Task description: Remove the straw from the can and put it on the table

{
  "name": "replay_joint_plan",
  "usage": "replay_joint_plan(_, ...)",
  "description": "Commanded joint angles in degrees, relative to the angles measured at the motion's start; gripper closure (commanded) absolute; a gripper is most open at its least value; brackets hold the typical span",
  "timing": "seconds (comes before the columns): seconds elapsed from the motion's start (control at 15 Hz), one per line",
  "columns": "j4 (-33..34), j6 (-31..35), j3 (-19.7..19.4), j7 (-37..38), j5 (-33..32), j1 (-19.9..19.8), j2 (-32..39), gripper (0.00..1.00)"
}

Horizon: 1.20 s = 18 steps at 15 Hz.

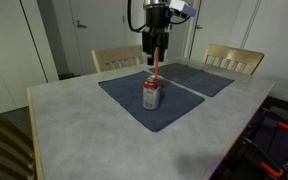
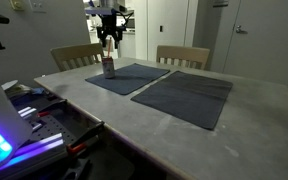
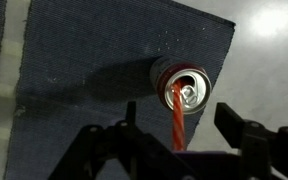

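The can (image 1: pixel 152 97) stands upright on a dark placemat (image 1: pixel 124 95) on the table (image 1: pixel 74 125). The red-orange straw (image 1: pixel 155 72) rises from its top opening. My gripper (image 1: pixel 156 56) hangs straight above the can, with the straw's upper end between its fingers. In the wrist view the can's silver top (image 3: pixel 196 92) lies below and the straw (image 3: pixel 176 115) runs up between the two spread fingers of my gripper (image 3: pixel 179 128), which do not touch it. The gripper is open. The can (image 2: pixel 109 68) and gripper (image 2: pixel 108 38) also show, small, in an exterior view.
A second dark placemat (image 1: pixel 199 78) lies beside the first. Two wooden chairs (image 1: pixel 117 58) (image 1: pixel 234 58) stand at the table's far side. Bare marbled table (image 2: pixel 184 135) spreads around the mats. Equipment with lights sits beside the table (image 2: pixel 14 120).
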Motion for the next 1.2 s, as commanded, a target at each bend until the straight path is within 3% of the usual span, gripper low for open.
replay_joint_plan(0.0, -2.1, 0.0, 0.6, -0.8, 0.6, -0.3, -3.3, 0.17)
replay_joint_plan(0.07, -2.1, -0.2, 0.7, -0.8, 0.7, -0.3, -3.6, 0.18)
replay_joint_plan(0.13, -1.9, -0.5, 0.6, -0.8, 0.8, -0.4, -3.9, 0.43)
replay_joint_plan(0.27, -1.7, -0.8, 0.6, -1.0, 0.9, -0.5, -4.3, 0.46)
replay_joint_plan(0.73, -1.1, -2.1, 0.4, -1.3, 1.4, -0.7, -4.7, 0.96)
replay_joint_plan(0.87, -0.9, -3.0, 0.4, -1.3, 1.4, -0.7, -4.9, 1.0)
replay_joint_plan(1.13, -1.0, -4.3, 0.4, -1.1, 1.1, -0.6, -5.2, 0.98)
